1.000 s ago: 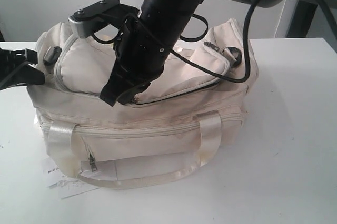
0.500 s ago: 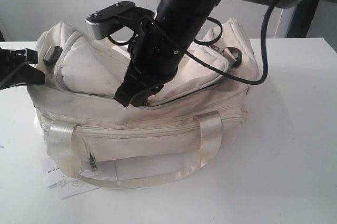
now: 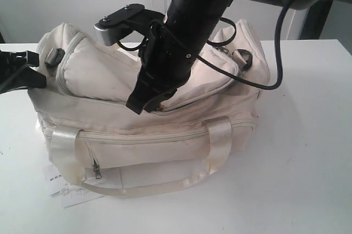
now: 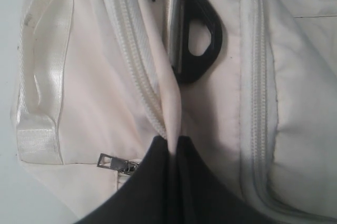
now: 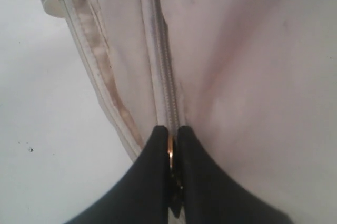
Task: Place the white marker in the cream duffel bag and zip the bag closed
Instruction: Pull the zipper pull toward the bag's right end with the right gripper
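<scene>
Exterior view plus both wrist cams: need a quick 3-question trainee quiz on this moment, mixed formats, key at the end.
1. True or false: the right gripper is shut on the zipper pull of the cream duffel bag.
2. What does the left gripper pinch? A) a fold of bag fabric beside the black ring B) the white marker C) nothing, it is open
3. Short answer: can the white marker be seen in any view?
Key: 1 true; 2 A; 3 no, it shows in none of the views.
</scene>
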`<control>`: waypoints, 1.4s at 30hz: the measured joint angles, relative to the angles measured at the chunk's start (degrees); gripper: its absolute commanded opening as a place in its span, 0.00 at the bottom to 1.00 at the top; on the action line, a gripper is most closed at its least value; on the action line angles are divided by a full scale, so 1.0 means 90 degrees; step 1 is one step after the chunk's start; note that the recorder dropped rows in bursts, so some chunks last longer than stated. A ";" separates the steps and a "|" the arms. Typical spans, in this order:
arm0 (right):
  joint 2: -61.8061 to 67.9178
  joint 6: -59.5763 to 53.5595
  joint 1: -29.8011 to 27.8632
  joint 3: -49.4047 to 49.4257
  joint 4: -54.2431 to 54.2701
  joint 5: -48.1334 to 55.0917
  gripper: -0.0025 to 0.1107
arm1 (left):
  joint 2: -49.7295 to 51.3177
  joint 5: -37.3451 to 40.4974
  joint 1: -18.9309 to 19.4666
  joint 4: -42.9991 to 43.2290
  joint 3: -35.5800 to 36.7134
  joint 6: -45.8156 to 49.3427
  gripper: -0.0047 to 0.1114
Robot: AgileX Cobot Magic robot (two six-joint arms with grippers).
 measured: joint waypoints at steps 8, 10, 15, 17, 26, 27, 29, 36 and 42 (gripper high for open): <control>-0.0028 0.0000 -0.0207 0.0000 0.0060 0.0045 0.02 | 0.0000 -0.0027 0.0000 0.0000 0.0000 0.0000 0.04; -0.0084 0.0000 -0.0234 0.0000 0.0089 0.0045 0.02 | 0.0000 -0.0027 0.0000 0.0000 0.0000 0.0000 0.04; -0.0299 0.0000 -0.0392 0.0000 0.0115 0.0032 0.02 | 0.0000 -0.0027 0.0000 -0.0023 0.0000 0.0000 0.04; -0.0344 0.0000 -0.0449 0.0036 0.0125 0.0045 0.02 | 0.0000 -0.0027 0.0000 -0.0023 0.0000 0.0000 0.04; -0.0343 0.0000 -0.0563 0.0050 0.0102 0.0068 0.02 | 0.0000 -0.0027 0.0000 -0.0023 0.0000 -0.0012 0.04; -0.0343 0.0000 -0.0600 0.0050 0.0116 0.0068 0.02 | 0.0000 -0.0027 0.0000 -0.0023 0.0000 -0.0012 0.04; -0.0343 0.0000 -0.0655 0.0050 0.0132 0.0068 0.02 | 0.0000 -0.0027 0.0000 -0.0023 0.0000 -0.0012 0.04; -0.0343 -0.0012 -0.0714 0.0050 0.0301 0.0140 0.02 | 0.0000 -0.0027 0.0000 -0.0023 0.0000 -0.0024 0.04; -0.0343 -0.0276 -0.0769 0.0050 0.0652 0.0206 0.02 | 0.0000 -0.0104 0.0000 -0.0011 0.0000 -0.0024 0.08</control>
